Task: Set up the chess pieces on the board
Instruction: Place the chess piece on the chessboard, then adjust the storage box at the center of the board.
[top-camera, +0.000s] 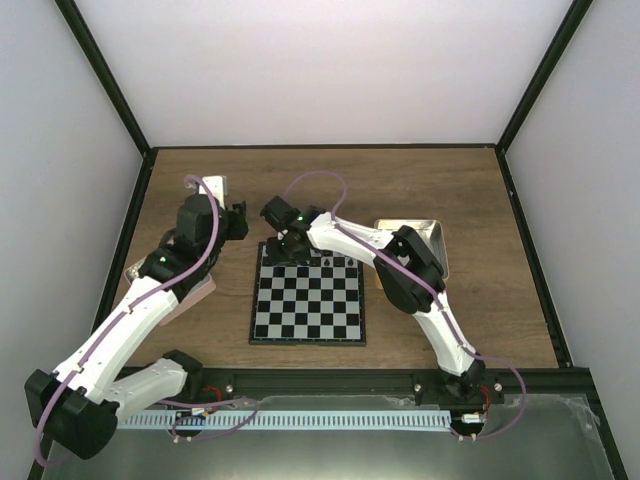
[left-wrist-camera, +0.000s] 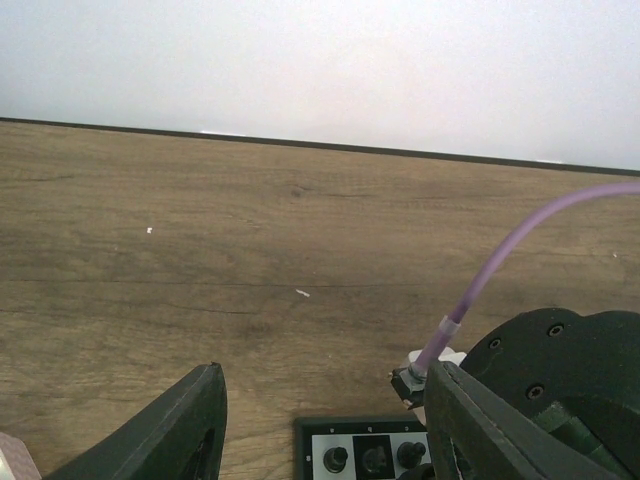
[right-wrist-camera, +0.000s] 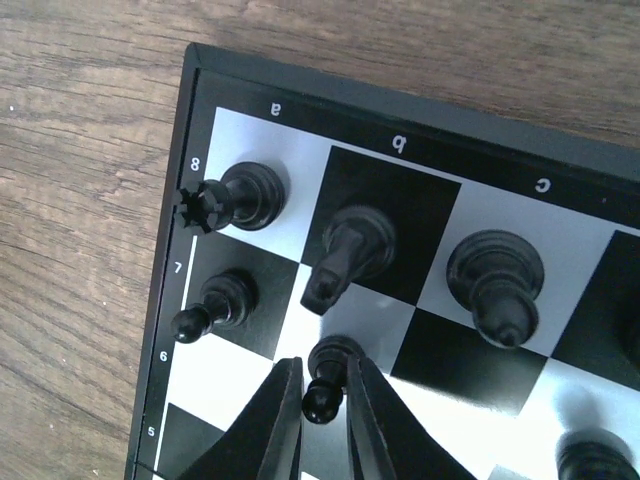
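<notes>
right gripper (right-wrist-camera: 322, 372) pinches a black pawn (right-wrist-camera: 324, 388) on the board (right-wrist-camera: 250, 100), one row in from the far edge at its far-left corner, beside a second pawn (right-wrist-camera: 215, 305). rook (right-wrist-camera: 240, 195), knight (right-wrist-camera: 345, 250) and bishop (right-wrist-camera: 495, 280) line that far edge. left gripper (left-wrist-camera: 325, 425) hangs spread wide over the table (left-wrist-camera: 200, 250) just beyond the corner.

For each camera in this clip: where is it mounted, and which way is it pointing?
Top external: above and behind the robot, looking down at the table, board, left arm and right arm.
Left wrist: low over the table, facing the back wall; the open left gripper frames the bottom.
Right wrist: close above the board's a8 corner, looking down; the right gripper flanks a pawn.
Shared: all three show the board.
</notes>
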